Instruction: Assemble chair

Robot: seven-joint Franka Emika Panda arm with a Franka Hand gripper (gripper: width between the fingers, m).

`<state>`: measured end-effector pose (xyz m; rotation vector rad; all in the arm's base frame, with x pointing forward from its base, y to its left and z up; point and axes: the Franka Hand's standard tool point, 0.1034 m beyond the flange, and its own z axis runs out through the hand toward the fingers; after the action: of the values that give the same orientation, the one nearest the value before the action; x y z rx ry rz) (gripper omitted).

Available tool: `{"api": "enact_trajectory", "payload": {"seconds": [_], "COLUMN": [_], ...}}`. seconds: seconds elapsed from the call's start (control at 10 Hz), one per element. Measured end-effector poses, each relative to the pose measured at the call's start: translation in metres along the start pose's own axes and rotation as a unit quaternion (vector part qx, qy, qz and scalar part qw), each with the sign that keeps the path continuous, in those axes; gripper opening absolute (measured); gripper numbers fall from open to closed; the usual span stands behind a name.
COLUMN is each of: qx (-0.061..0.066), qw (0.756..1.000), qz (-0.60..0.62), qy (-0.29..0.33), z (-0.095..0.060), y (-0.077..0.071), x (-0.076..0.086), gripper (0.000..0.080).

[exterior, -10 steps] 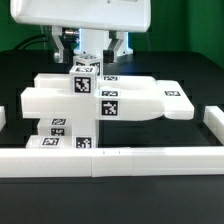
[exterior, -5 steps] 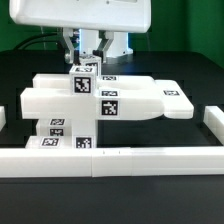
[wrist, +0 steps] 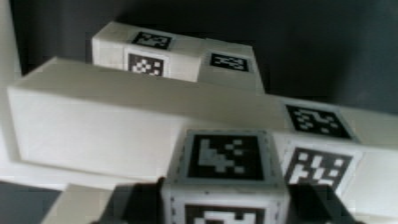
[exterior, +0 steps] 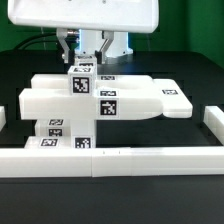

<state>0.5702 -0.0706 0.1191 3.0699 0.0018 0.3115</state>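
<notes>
The chair lies as mostly joined matte-white tagged parts in the middle of the black table. A wide flat panel [exterior: 50, 98] and a second panel [exterior: 150, 100] sit side by side, with a low piece [exterior: 60, 133] in front of them. A small tagged block [exterior: 83, 75] stands at the panels' back edge. My gripper [exterior: 85, 57] comes down from above and is shut on that block [wrist: 222, 170]. In the wrist view the dark fingers [wrist: 143, 205] press both of its sides. Beyond it I see the flat panel [wrist: 125, 110] and another tagged piece [wrist: 169, 50].
A long white border rail [exterior: 110, 160] runs along the front of the table. Short rail ends stand at the exterior view's right [exterior: 214, 125] and left [exterior: 3, 115]. The robot's white body [exterior: 85, 15] hangs over the back of the scene.
The fingers stood wide apart either side of the block a second ago. They have since closed onto it and stayed there. The parts have shifted slightly left.
</notes>
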Motion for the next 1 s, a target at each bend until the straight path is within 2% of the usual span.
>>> {"api": "enact_trajectory", "payload": {"seconds": [0.3,0.5,1.0], "qx": [0.0,0.001,0.002], "qw": [0.994,0.983,0.955], "qz": [0.107,0.185,0.298], "qy": [0.0,0.0,0.001], "z": [0.0,-0.0001,-0.0008], "y": [-0.001,-0.0064,-0.0087], "x": [-0.0003,0.0001,0.0014], "gripper": [0.0282,0.0282,0.0284]}}
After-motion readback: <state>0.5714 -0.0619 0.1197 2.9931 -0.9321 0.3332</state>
